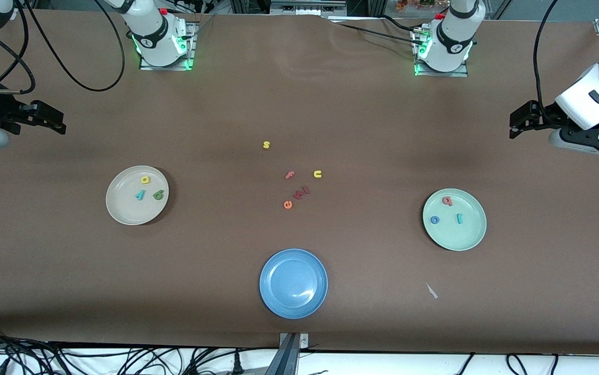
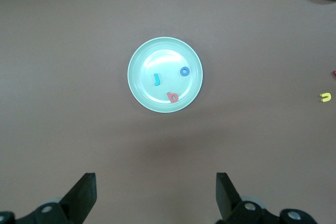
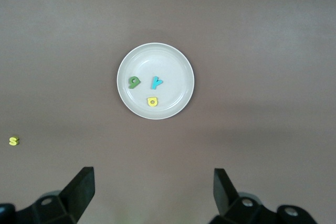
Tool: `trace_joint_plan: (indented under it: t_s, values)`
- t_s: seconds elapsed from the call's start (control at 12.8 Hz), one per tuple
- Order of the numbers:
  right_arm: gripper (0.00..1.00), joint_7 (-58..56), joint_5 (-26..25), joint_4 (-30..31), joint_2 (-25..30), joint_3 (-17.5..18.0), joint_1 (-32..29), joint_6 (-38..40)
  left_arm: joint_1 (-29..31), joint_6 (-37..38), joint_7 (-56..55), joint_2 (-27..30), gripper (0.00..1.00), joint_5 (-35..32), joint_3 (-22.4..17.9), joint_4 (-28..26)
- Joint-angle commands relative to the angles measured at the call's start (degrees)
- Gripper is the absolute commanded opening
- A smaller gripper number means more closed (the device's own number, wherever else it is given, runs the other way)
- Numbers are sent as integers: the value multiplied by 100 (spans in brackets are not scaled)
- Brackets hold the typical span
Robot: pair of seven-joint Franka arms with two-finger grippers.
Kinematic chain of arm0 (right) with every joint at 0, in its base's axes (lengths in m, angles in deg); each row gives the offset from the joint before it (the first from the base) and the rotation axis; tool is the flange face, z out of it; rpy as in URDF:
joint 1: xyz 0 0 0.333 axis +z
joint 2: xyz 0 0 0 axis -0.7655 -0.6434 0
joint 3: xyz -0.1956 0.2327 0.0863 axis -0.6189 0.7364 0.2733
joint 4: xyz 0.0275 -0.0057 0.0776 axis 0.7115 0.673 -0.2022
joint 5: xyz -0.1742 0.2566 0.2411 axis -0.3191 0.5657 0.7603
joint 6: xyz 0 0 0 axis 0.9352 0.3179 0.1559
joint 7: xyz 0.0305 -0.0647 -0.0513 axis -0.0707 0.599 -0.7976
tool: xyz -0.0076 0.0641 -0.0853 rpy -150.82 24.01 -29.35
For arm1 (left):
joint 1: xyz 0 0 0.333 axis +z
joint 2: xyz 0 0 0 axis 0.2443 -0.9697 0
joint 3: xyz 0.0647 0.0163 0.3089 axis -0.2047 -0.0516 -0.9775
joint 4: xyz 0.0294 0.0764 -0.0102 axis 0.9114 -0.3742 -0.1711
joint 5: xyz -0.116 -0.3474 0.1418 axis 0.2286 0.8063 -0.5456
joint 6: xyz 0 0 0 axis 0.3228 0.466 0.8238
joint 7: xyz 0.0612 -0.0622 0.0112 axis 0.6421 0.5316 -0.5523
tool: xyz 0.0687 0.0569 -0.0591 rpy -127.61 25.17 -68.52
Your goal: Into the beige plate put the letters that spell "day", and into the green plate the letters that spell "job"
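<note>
Sorting appears complete: the green d (image 1: 158,195), yellow a (image 1: 145,180) and teal y (image 1: 140,195) lie in the beige plate (image 1: 122,211) at the table's 9 o'clock, while the teal j (image 1: 459,219), blue o (image 1: 435,220) and pink b (image 1: 447,200) lie in the green plate (image 1: 466,239) at 3 o'clock. Leftover letters s (image 1: 266,145), f (image 1: 290,175), u (image 1: 317,174) and e (image 1: 288,204) stay loose near the centre, above the blue plate (image 1: 278,302) at 6 o'clock. The left gripper (image 1: 519,122) and right gripper (image 1: 49,119) wait raised, each at its own end of the table, fingers spread wide and holding nothing.

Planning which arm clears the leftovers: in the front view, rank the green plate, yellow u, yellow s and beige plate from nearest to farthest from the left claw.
1. green plate, at the left arm's end, close to the left claw
2. yellow u, mid-table
3. yellow s, mid-table
4. beige plate, right arm's end
</note>
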State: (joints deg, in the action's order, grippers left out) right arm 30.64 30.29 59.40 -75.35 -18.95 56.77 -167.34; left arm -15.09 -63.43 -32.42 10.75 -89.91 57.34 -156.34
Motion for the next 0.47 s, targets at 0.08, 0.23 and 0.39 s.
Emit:
trace_joint_plan:
  t_s: [0.08, 0.23, 0.39]
  values:
    - [100, 73, -20, -140, -55, 14, -14, 82, -98, -73, -22, 126, 100, -73, -81, -119]
    - [100, 73, -11, -140, -63, 14, -14, 82, -55, -3, -13, 100, 100, -64, -72, -49]
    - [100, 73, -11, -132, -55, 14, -22, 91, -46, 7, -13, 100, 100, -73, -63, -57]
